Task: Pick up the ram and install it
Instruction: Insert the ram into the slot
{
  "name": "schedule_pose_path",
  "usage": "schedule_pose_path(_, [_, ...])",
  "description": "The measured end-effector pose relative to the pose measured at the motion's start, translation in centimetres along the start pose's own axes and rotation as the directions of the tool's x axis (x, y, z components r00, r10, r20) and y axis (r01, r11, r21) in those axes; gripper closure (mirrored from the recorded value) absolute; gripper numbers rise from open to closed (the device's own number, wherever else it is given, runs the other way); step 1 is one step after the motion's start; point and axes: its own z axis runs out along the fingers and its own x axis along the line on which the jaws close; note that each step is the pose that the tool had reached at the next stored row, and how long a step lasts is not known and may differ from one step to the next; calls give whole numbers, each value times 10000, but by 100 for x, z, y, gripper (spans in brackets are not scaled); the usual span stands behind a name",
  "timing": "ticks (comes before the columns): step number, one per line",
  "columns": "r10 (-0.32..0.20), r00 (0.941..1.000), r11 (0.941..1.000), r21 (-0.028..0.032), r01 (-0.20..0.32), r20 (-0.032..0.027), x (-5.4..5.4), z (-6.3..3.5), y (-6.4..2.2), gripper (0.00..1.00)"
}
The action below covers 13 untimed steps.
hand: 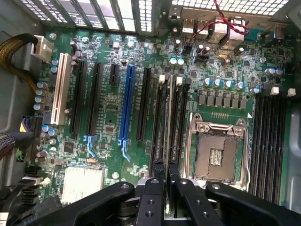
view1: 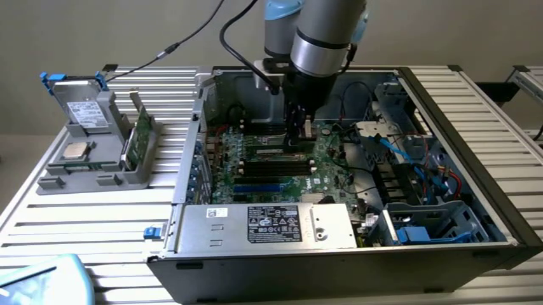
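My gripper (hand: 165, 165) is shut on the ram (hand: 168, 117), a thin stick seen edge-on that runs away from the fingertips. The ram hangs over the bank of black memory slots (hand: 157, 122) beside the open CPU socket (hand: 216, 150), lined up along them. I cannot tell whether it touches a slot. In the exterior view my gripper (view1: 297, 135) reaches down into the open computer case (view1: 475, 159), just above the green motherboard (view1: 280, 171).
A grey holder (view1: 93, 171) at the exterior view's left carries a tall green card (view1: 136, 136), a silver CPU chip (view1: 76, 150) and a drive (view1: 85, 114). Cables (view1: 424, 159) and the power supply (view1: 271, 223) crowd the case. A second slot bank (hand: 268, 141) lies beyond the socket.
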Motion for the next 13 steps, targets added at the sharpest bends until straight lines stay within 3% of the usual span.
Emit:
schedule_pose_path(2, [-16,10000,10000,-11,16,-42,-20,18,8,86])
schedule_pose_path(6, [-58,10000,10000,-54,58,-59,-20,34,9,86])
schedule_pose_path(13, [16,10000,10000,-54,-16,-48,-7,87,2,86])
